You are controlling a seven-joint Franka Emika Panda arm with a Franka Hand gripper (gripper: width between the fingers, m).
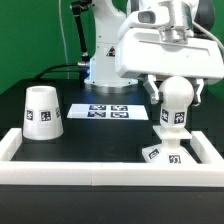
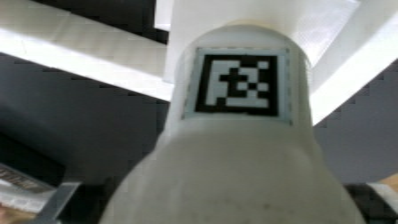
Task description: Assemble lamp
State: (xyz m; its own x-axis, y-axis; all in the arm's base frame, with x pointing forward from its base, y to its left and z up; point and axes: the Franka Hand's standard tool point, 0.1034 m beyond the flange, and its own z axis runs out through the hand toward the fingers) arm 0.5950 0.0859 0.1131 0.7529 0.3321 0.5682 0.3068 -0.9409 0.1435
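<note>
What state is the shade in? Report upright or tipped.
Upright: the shade stands on the table, wide end down, narrow end up, apart from the gripper.

A robotics lab: a white robot arm (image 1: pixel 150 45) stands on a black counter (image 1: pixel 100 125) before a green curtain (image 1: pixel 35 40). A marker board (image 1: pixel 108 111) lies at the counter's twelve o'clock, and a white rail frame (image 1: pixel 100 165) edges its six o'clock side.
</note>
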